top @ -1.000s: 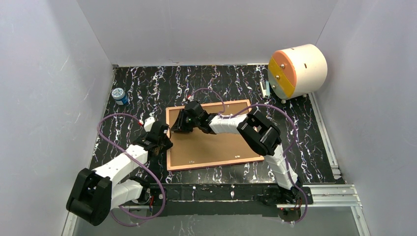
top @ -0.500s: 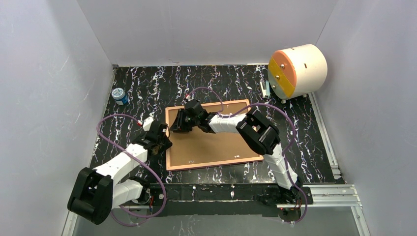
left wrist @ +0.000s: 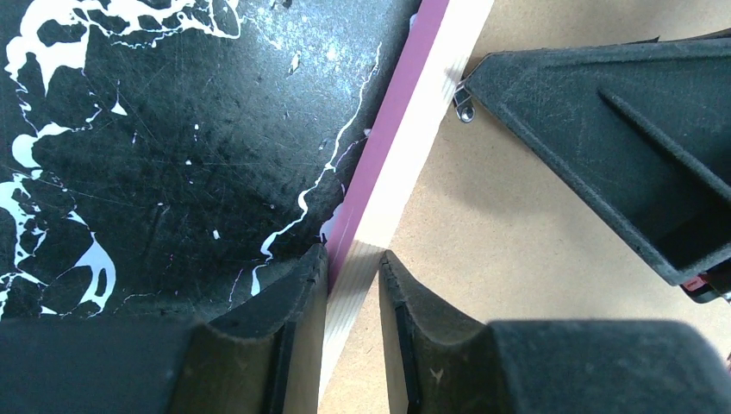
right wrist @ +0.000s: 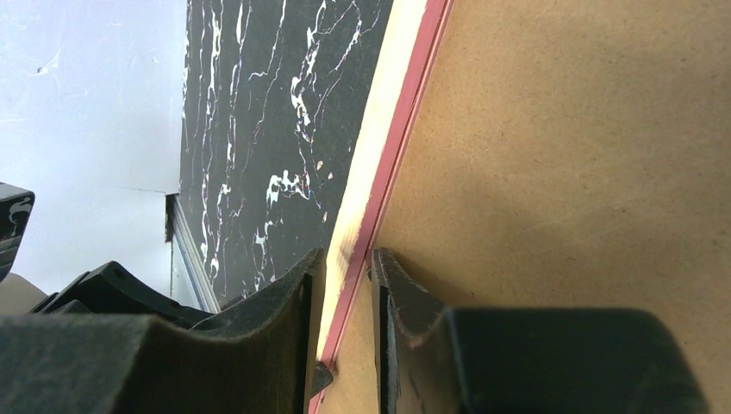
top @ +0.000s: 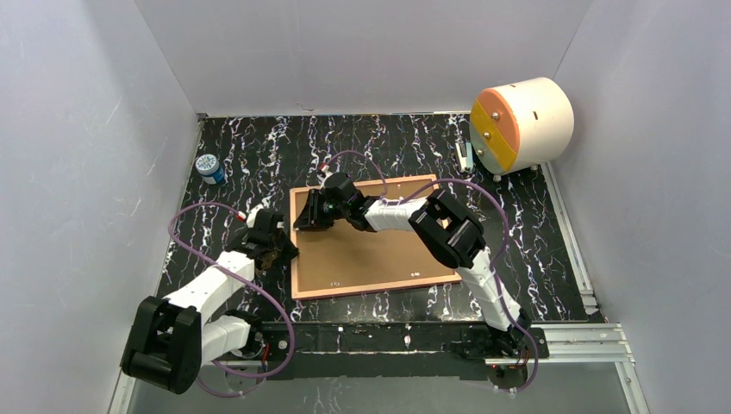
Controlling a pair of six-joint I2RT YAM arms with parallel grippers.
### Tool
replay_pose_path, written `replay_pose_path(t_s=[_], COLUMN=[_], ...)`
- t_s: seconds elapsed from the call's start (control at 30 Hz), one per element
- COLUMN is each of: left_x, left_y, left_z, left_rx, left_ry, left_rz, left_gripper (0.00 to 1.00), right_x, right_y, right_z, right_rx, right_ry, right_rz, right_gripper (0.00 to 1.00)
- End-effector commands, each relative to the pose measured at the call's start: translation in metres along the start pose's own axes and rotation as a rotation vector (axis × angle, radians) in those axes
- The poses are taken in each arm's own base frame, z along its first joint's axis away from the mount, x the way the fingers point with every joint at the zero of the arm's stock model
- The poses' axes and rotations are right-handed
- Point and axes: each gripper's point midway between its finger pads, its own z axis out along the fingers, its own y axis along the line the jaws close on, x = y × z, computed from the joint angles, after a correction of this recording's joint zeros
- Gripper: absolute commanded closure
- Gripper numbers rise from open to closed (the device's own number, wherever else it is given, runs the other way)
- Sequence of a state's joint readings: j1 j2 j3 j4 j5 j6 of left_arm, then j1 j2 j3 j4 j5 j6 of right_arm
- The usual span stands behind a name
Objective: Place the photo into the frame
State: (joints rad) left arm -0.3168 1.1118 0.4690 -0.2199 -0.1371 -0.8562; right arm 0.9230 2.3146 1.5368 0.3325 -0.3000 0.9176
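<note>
The frame [top: 371,288]: its left rail runs top-to-bottom, left of centre; left pincer [left wrist: 353,263] and right pincer [right wrist: 345,263] each clamp it, nearly closed.

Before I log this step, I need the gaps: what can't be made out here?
The photo: shown in no view; whether the backing board covers it cannot be told.
The frame: front faces down, unseen in every view.
The jar: label too small, top view.
Both wrist views: most of the frame lies beyond the edges.
</note>
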Motion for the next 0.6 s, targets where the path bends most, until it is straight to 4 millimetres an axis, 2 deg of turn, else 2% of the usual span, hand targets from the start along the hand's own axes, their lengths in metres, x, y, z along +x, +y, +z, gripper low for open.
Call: replay_pose_path(t_s=[0.0, 0.1, 0.2, 0.37, 0.47, 0.57], left_x=[0.015, 0.015, 0.015, 0.014, 0.014, 0.013], left_y=[0.015, 0.015, 0.015, 0.016, 0.017, 0.017], left_z=[0.002, 0.003, 0.004, 0.004, 0.004, 0.003], left_rx=[-0.035, -0.033, -0.031, -0.031, -0.031, -0.031], left_ry=[0.060, 0.065, 0.067, 0.068, 0.069, 0.069], left_rz=[-0.017, -0.023, -0.025, -0.029, -0.031, -0.024], left_gripper=[0.80, 0.80, 0.80, 0.81, 0.81, 0.80], right_x=[0.044, 0.050, 0.056, 0.056, 0.047, 0.027], right_y=[-0.038, -0.033, -0.036, -0.037, -0.029, -0.018], right_z=[0.011, 0.013, 0.015, 0.014, 0.013, 0.010], right_rx=[0.067, 0.021, 0.014, 0.015, 0.009, 0.008], right_ry=[0.122, 0.155, 0.177, 0.175, 0.155, 0.124], right_rz=[0.005, -0.009, -0.004, -0.008, -0.025, -0.040], right_gripper=[0.65, 0.67, 0.68, 0.68, 0.68, 0.67])
